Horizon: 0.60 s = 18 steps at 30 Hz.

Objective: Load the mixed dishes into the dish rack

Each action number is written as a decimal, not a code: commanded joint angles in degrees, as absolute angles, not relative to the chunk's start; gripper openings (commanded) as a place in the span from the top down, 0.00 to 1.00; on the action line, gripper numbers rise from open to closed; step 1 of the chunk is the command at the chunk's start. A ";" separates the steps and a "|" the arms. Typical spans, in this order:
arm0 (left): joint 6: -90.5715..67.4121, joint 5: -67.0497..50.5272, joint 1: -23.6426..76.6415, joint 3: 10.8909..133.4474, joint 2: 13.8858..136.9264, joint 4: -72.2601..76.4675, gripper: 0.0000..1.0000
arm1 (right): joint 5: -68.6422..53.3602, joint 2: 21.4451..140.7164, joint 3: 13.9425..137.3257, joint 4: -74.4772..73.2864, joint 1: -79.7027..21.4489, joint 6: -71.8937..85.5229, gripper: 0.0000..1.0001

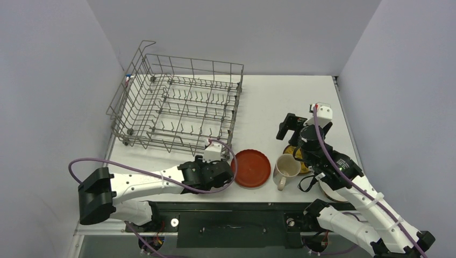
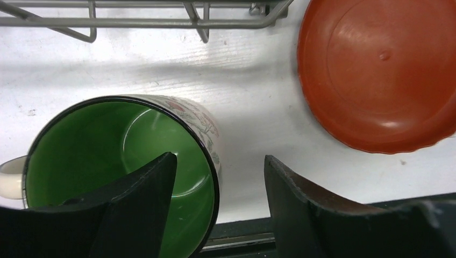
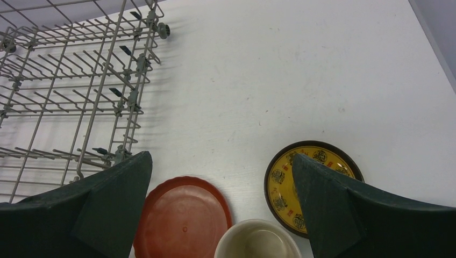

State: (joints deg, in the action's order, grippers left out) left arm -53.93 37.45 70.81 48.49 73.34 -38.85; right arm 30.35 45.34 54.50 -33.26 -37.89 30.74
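The green-lined mug (image 2: 107, 145) stands upright by the table's near edge, hidden under the arm in the top view. My left gripper (image 2: 219, 161) straddles its rim: one finger (image 2: 145, 199) is inside the mug, the other outside with a gap to the wall. It is about half open and closing. The red plate (image 1: 251, 168) lies just right of it. The cream mug (image 1: 286, 169) and the yellow saucer (image 3: 282, 180) sit below my right gripper (image 3: 221, 158), which hovers wide open and holds nothing. The dish rack (image 1: 177, 105) stands at the far left, with no dishes in it.
The rack's near wire rail (image 2: 140, 21) runs close behind the green-lined mug. The dark base frame (image 1: 231, 220) lies along the table's near edge. A white bowl's rim (image 1: 326, 189) peeks out under the right arm. Grey walls close in the left, back and right sides.
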 commanded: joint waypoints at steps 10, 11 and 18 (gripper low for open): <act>-54.80 36.92 70.55 52.30 80.50 -41.49 0.58 | 29.75 45.59 54.45 -32.66 -37.60 30.88 0.02; -54.64 36.96 70.52 52.54 80.55 -41.62 0.65 | 29.77 45.59 54.52 -32.72 -37.55 30.75 0.02; -51.32 34.48 70.58 53.99 79.57 -40.68 0.96 | 30.57 45.62 54.58 -33.04 -37.45 29.80 0.02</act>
State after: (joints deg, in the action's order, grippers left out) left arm -53.78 35.46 70.48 50.65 80.38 -40.86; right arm 29.67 45.45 54.50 -33.36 -37.85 30.57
